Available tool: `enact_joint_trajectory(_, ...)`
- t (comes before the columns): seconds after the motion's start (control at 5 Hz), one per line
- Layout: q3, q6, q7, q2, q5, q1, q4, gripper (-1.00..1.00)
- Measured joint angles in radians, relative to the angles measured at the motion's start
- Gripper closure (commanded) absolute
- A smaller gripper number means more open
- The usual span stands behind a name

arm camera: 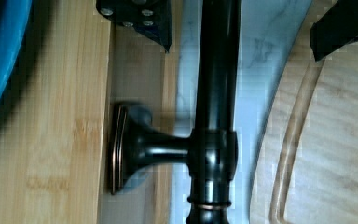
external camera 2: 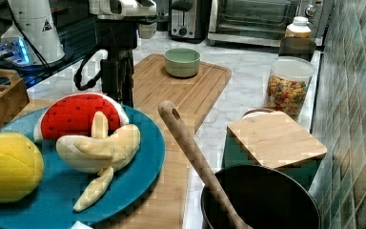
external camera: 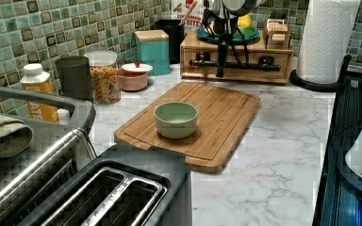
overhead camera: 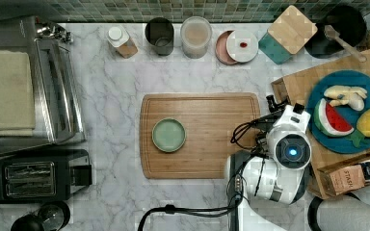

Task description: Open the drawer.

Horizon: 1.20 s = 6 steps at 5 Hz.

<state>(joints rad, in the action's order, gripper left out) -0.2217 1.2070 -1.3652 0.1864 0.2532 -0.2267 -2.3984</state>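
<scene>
The drawer (external camera: pixel 245 73) is the front of a light-wood box under a blue plate, and in the left view it looks flush with the box. Its long black bar handle (arm camera: pixel 216 93) stands off the wooden front (arm camera: pixel 140 79) on a flared mount. My gripper (arm camera: pixel 240 46) hangs straight down at the handle and is open. One black finger (arm camera: pixel 140 18) is on the drawer side of the bar and the other finger (arm camera: pixel 340 28) on the cutting-board side, neither pressing on it. The left view shows the gripper (external camera: pixel 222 66) in front of the drawer, near the handle's left end.
A wooden cutting board (overhead camera: pixel 212 159) with a green bowl (overhead camera: pixel 169 135) lies right beside the drawer front. A blue plate (overhead camera: pixel 318 96) of toy fruit sits on the box. A paper towel roll (external camera: pixel 327 37), toaster (overhead camera: pixel 31 179), toaster oven (overhead camera: pixel 58 82) and jars (overhead camera: pixel 196 36) ring the counter.
</scene>
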Motion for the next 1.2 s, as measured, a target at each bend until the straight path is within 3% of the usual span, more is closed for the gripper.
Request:
enact_joint_trajectory(0.6,-0.004,-0.009,0.003,0.006,-0.022,-0.002,-0.014,-1.00)
enact_joint_trajectory(0.8,0.003,-0.137,-0.002,0.007,-0.080,-0.004,0.008,-1.00)
enact_joint_trajectory(1.2,0.021,-0.185,0.001,0.010,-0.119,-0.016,0.033,-1.00)
